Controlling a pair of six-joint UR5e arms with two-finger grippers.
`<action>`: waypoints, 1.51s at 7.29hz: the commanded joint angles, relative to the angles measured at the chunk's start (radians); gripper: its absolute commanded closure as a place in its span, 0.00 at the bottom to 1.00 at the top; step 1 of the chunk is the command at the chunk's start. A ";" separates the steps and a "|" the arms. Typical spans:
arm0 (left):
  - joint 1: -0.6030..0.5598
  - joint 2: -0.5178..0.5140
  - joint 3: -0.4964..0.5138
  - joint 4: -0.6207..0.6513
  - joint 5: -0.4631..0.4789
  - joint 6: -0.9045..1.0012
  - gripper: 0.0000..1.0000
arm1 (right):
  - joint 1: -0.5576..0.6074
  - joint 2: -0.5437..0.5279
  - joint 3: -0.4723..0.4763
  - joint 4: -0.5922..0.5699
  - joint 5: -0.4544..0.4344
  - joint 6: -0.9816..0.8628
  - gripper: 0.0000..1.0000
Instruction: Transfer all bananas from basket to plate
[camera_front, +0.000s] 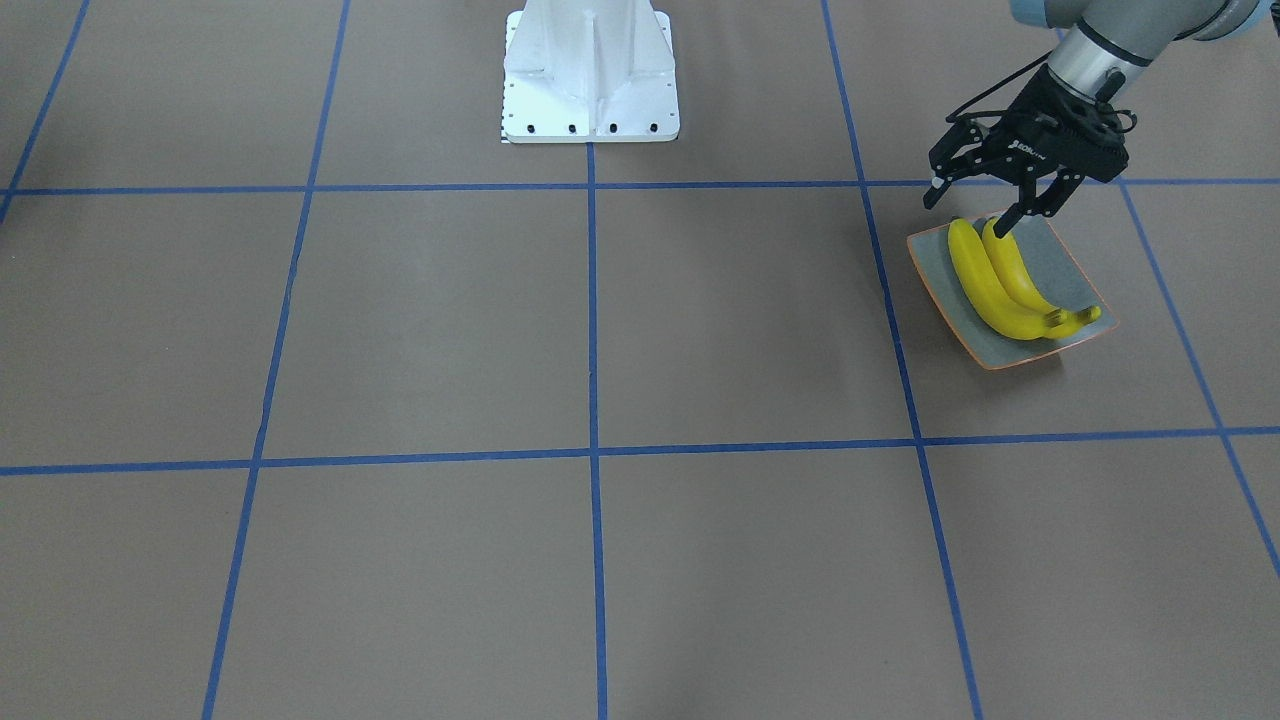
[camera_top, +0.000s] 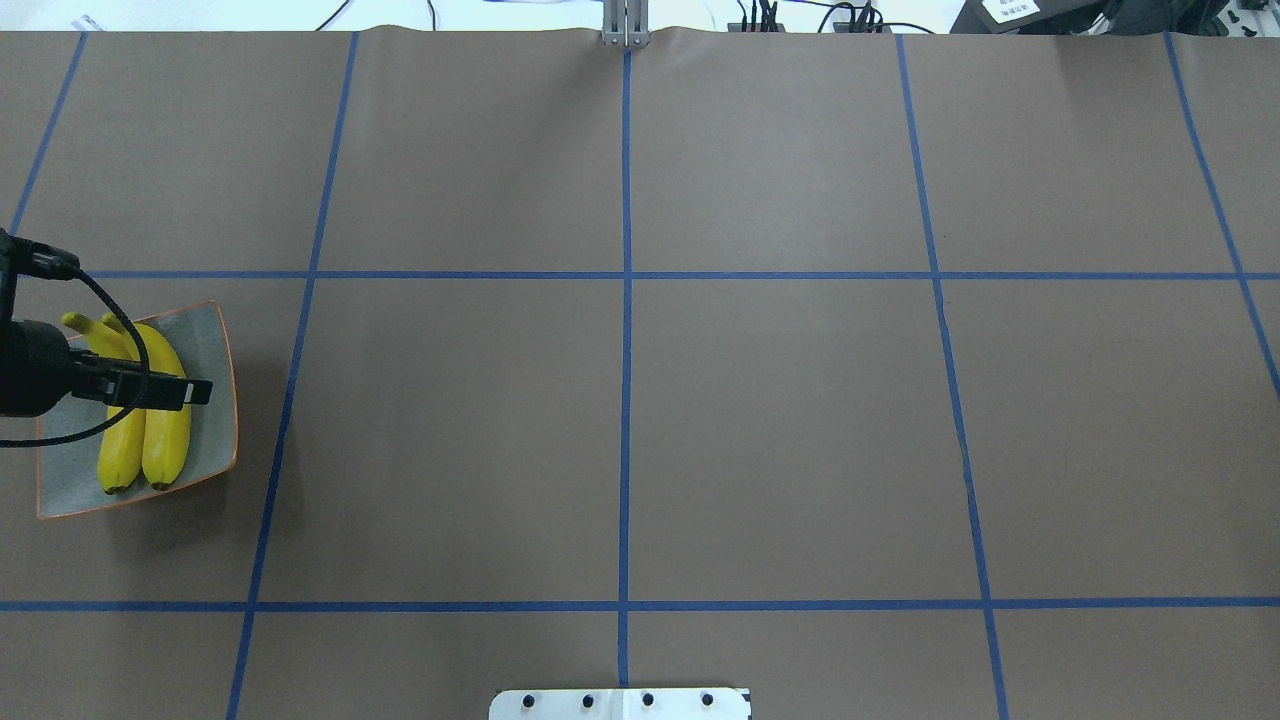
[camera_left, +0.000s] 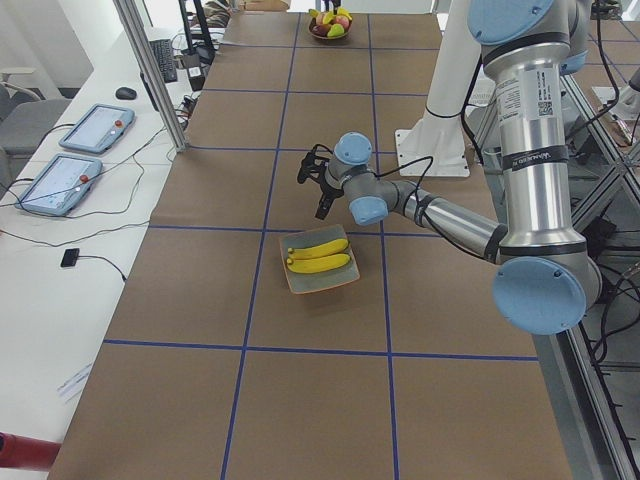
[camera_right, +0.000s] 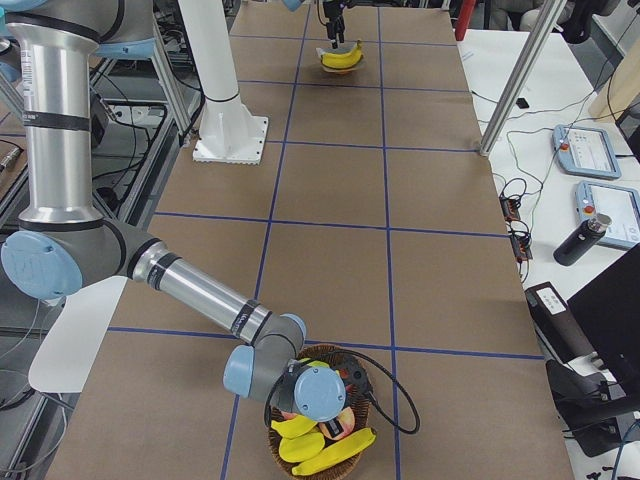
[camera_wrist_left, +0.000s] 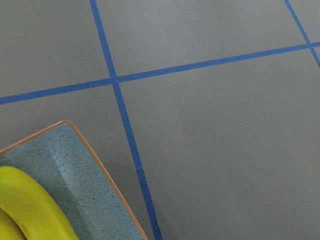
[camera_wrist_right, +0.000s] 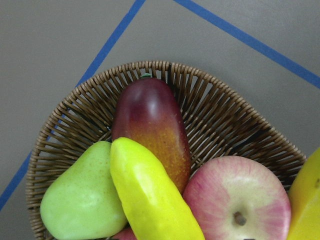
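Plate (camera_front: 1062, 265), upper right of the front view: two bananas (camera_front: 990, 285) side by side, cradled by its upturned sides. Left gripper (camera_front: 967, 213) just above their ends, jaws spread, empty. Basket (camera_wrist_right: 220, 107), bottom of the right-side view: remaining bananas (camera_wrist_right: 150, 195) await; right gripper (camera_right: 348, 382) over them, jaws open; whether they are closing cannot be told.

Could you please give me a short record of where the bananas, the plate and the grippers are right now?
plate: holds two bananas, side by side
basket: at least two more bananas inside, among other fruit
left gripper: open, empty, over the plate
right gripper: at the basket; open, whether starting to close unclear
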 joint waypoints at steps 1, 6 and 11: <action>0.000 -0.001 -0.011 0.000 -0.006 0.000 0.00 | -0.001 -0.005 -0.023 0.006 -0.002 -0.001 0.34; -0.050 -0.001 -0.046 0.002 -0.099 0.000 0.00 | 0.036 0.021 0.055 -0.003 0.004 0.079 1.00; -0.052 -0.246 -0.022 0.002 -0.103 -0.365 0.00 | 0.033 0.093 0.266 0.006 0.004 0.585 1.00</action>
